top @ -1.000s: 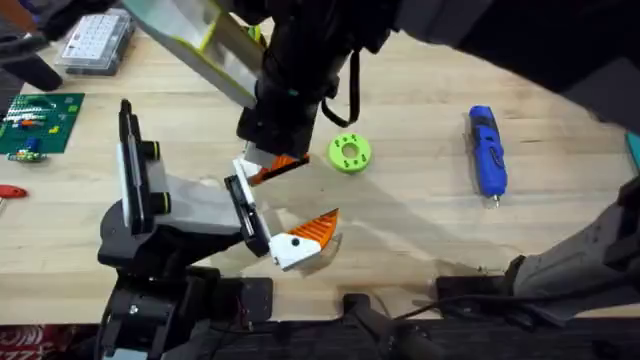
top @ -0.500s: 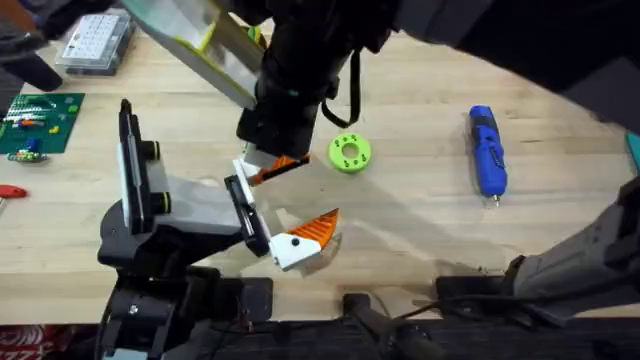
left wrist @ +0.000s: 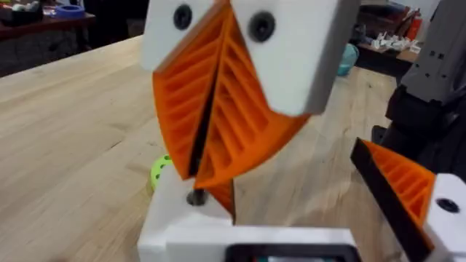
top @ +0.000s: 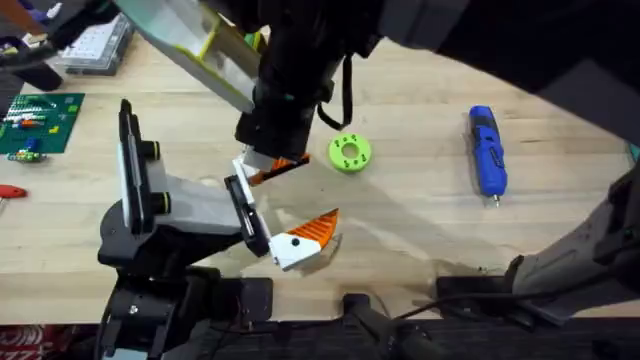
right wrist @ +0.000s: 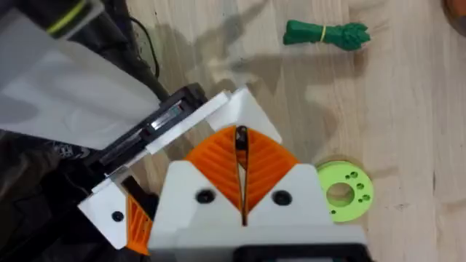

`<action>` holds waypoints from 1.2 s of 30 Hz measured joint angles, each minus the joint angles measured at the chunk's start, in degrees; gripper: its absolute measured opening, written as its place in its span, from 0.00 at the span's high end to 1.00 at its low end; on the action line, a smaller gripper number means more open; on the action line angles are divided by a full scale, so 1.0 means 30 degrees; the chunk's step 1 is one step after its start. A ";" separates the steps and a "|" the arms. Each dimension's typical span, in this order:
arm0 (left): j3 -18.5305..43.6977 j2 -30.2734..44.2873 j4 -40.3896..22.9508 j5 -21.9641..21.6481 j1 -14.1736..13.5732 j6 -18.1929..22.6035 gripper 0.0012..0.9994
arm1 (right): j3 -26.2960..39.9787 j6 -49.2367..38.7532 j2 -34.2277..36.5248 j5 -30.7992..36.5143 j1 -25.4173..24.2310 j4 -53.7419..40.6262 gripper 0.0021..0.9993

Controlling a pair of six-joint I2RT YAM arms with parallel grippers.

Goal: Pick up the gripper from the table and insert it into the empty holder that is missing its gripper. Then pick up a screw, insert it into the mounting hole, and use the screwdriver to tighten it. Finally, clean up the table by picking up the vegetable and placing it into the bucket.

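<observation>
Right pincer [right wrist: 240,156] (closed) at holder [top: 245,210]

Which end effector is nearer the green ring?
Right. The right end effector sits just beside the green ring. The left end effector faces it from the far side, with the right one between, so it looks farther.

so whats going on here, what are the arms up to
A dark robot arm reaches in over the table and has its gripper down at the holder on the front of the small arm head on the black stand. In the right wrist view, its orange-padded fingers are pressed together on a thin dark piece. One white-and-orange finger piece is already on the head. The blue screwdriver and green ring lie untouched, and a green vegetable waits on the wood.
</observation>
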 joint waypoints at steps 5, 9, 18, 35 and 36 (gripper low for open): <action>0.0000 -0.0005 0.0000 0.0000 0.0000 0.0000 0.01 | -0.0019 0.0005 0.0023 -0.0005 0.0000 0.0009 0.99; 0.0000 0.0003 0.0000 0.0000 0.0000 0.0000 0.01 | -0.0019 0.0000 0.0021 -0.0005 0.0007 0.0012 0.99; 0.0000 0.0003 0.0000 0.0000 0.0000 0.0000 0.01 | -0.0019 0.0000 0.0016 -0.0005 0.0009 -0.0040 0.99; 0.0000 -0.0005 0.0000 0.0000 0.0000 0.0000 0.01 | -0.0376 0.0002 0.0023 -0.0012 0.0109 0.0181 0.99; 0.0000 -0.0005 0.0000 0.0000 0.0000 0.0000 0.01 | -0.0376 0.0005 0.0021 -0.0012 0.0111 0.0187 0.99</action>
